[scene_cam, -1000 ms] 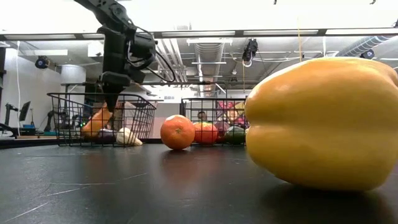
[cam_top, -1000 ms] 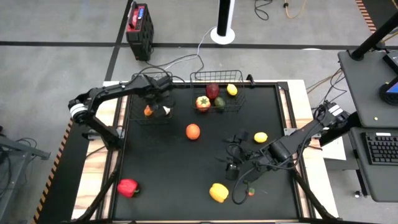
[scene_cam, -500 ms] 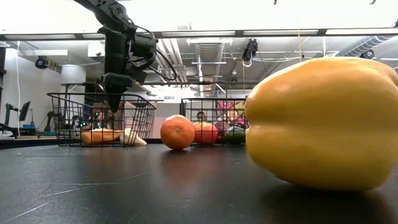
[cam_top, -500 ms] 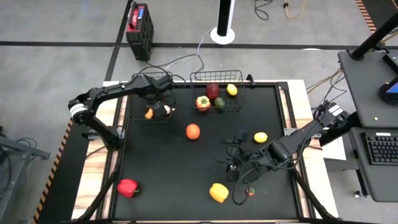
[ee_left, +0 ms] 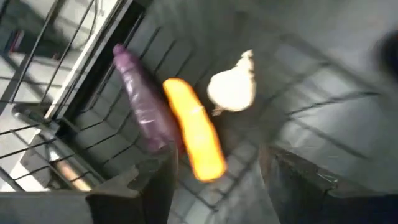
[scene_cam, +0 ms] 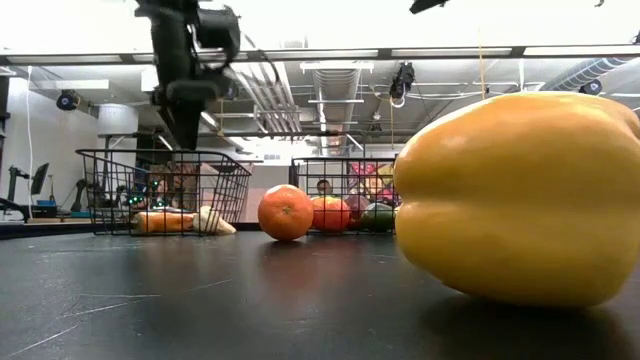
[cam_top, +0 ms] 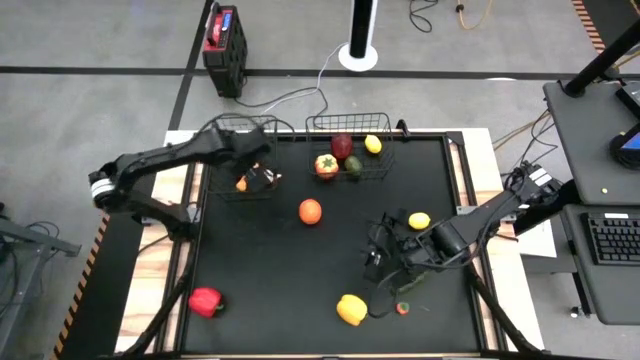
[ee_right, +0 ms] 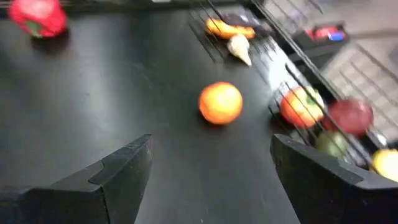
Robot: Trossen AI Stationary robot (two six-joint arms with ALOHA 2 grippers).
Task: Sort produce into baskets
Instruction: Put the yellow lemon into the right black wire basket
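My left gripper (cam_top: pixel 252 168) hangs open and empty above the narrower left basket (cam_top: pixel 222 160), fingers pointing down; it also shows in the low view (scene_cam: pixel 185 135). In its wrist view (ee_left: pixel 217 186) a purple eggplant (ee_left: pixel 140 106), an orange carrot (ee_left: pixel 196 137) and a white garlic (ee_left: pixel 233 87) lie on the basket's floor below the fingers. My right gripper (cam_top: pixel 385 255) is open and empty (ee_right: pixel 211 186) over the table's right half, facing the orange (ee_right: pixel 221 102), which rests on the mat (cam_top: pixel 310 211).
The wider basket (cam_top: pixel 345 118) at the far edge holds a red-yellow fruit (cam_top: pixel 326 165), a dark red one (cam_top: pixel 342 146), an avocado (cam_top: pixel 353 167) and a lemon (cam_top: pixel 373 144). Loose on the mat: lemon (cam_top: pixel 419 221), yellow pepper (cam_top: pixel 351 309), red pepper (cam_top: pixel 205 301), small red piece (cam_top: pixel 403 307).
The carrot, which hung tilted under my left gripper inside the left basket, has dropped and lies flat on the basket's floor. My left gripper has then gone up, clear of the basket. My right gripper has lifted a little and shifted toward the far edge.
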